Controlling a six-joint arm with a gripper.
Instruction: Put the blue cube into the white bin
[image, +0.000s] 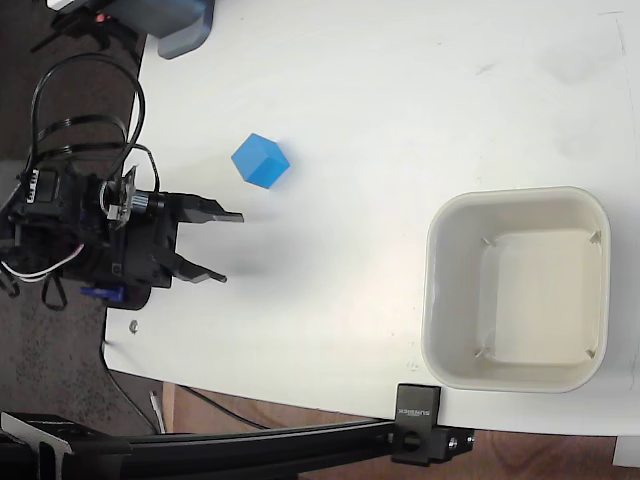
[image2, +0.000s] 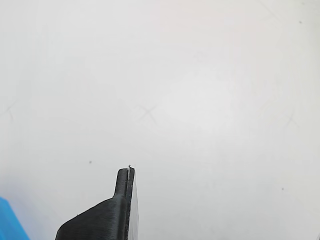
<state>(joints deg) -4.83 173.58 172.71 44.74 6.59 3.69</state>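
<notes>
The blue cube (image: 261, 160) lies on the white table, left of centre in the fixed view. My gripper (image: 228, 247) stands open below and slightly left of it, fingers pointing right, holding nothing. The white bin (image: 517, 288) sits empty at the right side, far from both. In the wrist view one black finger (image2: 112, 215) shows at the bottom over bare table, and a corner of the blue cube (image2: 9, 222) peeks in at the bottom left edge. The bin is out of the wrist view.
A grey-blue device (image: 182, 28) sits at the table's top left corner. A black clamp (image: 420, 425) and rail run along the table's lower edge. The arm's body and cables (image: 75, 220) hang off the left edge.
</notes>
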